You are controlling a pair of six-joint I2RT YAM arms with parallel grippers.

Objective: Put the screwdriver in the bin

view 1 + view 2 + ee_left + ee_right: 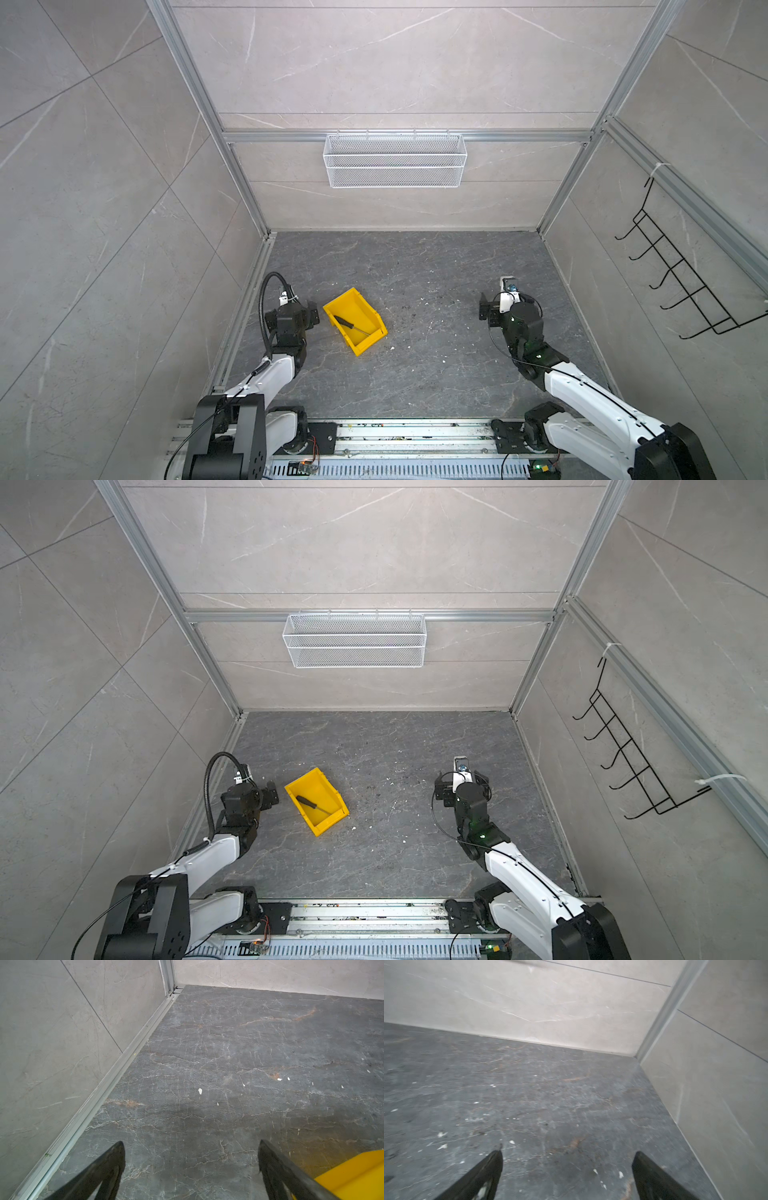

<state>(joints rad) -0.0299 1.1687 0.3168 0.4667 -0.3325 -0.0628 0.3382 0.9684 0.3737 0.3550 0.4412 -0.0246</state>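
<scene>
Work surface (415, 270): dark grey stone-pattern slab with scattered white flecks, enclosed by light grey panelled walls.

Wire basket (395, 160): long, white mesh, hung on the back-wall rail, well above the surface.

Hook rack (685, 282): black wire, mounted on the right wall.

Left gripper (312, 316): positioned just beside the left side of the bin. In the left wrist view the two black fingers (112, 1159) stand wide apart with only bare surface between them; nothing is held.

Right gripper (485, 308): positioned on the right of the surface, well apart from the bin. In the right wrist view its jaws are likewise spread wide and hold nothing.

Bin (351, 301): small, bright yellow, rectangular, open-topped. It rests on the surface left of centre, turned diagonally to the surface edges. One yellow corner also shows in the left wrist view.

Screwdriver (353, 326): slim, with a black handle and a thin silver shaft. It lies inside the bin, slanted across the bin floor, handle toward the left wall of the bin, shaft tip toward the near right end. It is shorter than the bin interior.
</scene>
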